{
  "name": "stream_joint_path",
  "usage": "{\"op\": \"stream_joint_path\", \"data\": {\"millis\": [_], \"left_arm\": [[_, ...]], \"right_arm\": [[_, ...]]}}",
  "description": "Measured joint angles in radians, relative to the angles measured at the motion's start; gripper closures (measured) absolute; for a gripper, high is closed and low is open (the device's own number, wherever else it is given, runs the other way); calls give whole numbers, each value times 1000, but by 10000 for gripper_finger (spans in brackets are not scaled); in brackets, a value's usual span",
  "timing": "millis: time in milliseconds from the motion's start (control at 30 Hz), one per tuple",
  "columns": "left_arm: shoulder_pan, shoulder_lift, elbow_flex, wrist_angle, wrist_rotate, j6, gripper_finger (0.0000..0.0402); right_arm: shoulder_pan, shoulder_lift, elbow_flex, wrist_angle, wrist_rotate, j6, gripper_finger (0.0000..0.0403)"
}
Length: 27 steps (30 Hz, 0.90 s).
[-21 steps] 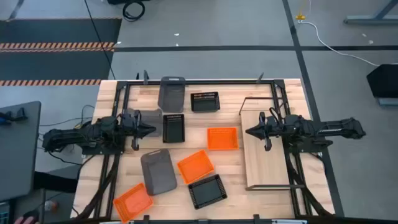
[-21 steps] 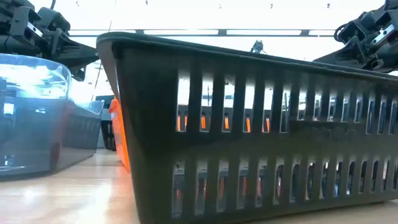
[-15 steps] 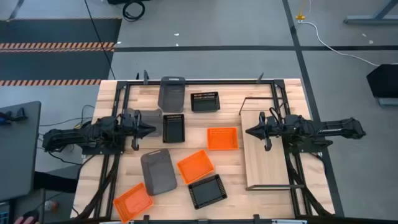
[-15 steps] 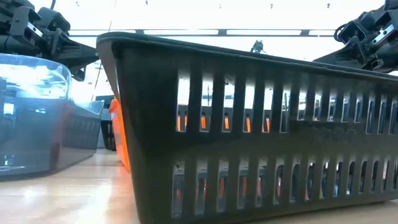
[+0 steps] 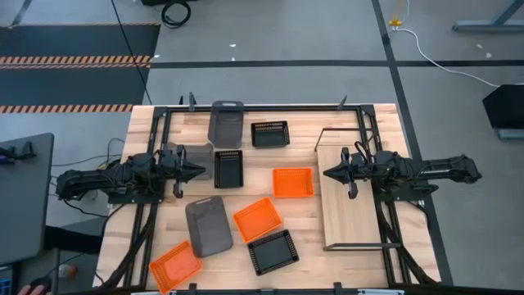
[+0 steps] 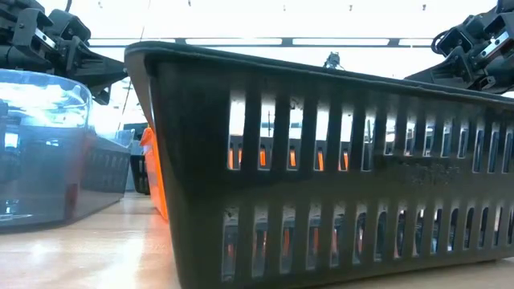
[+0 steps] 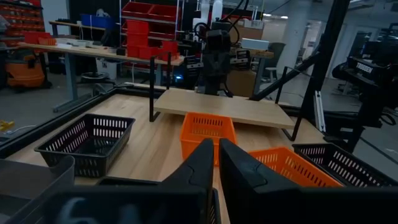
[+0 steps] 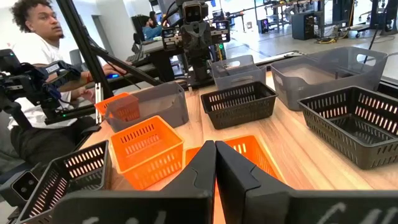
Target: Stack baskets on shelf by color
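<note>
High view: nine baskets seen scattered on counter (image 5: 147, 123), none on shelf (image 5: 352, 201). Shelf bare, at right side, long axis running front to back. Right pincer (image 5: 329, 174) held at shelf's inner edge, nearest orange basket (image 5: 292, 183) lying just inward, toward counter centre. Left pincer (image 5: 199, 171) held beside black basket (image 5: 228, 167).

Low view: slatted black basket (image 6: 321, 168) fills frame.

Left wrist view: left pincer (image 7: 216, 163) seen pressed together, empty.

Right wrist view: right pincer (image 8: 215, 163) seen pressed together, empty; orange basket (image 8: 252, 155) directly ahead. Right arm judged nearer.
</note>
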Motion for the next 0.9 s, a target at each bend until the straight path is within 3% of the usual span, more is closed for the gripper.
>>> {"op": "stream_joint_path", "data": {"millis": [900], "left_arm": [[0, 0, 0, 0, 0, 0, 366]], "right_arm": [[0, 0, 0, 0, 0, 0, 386]]}}
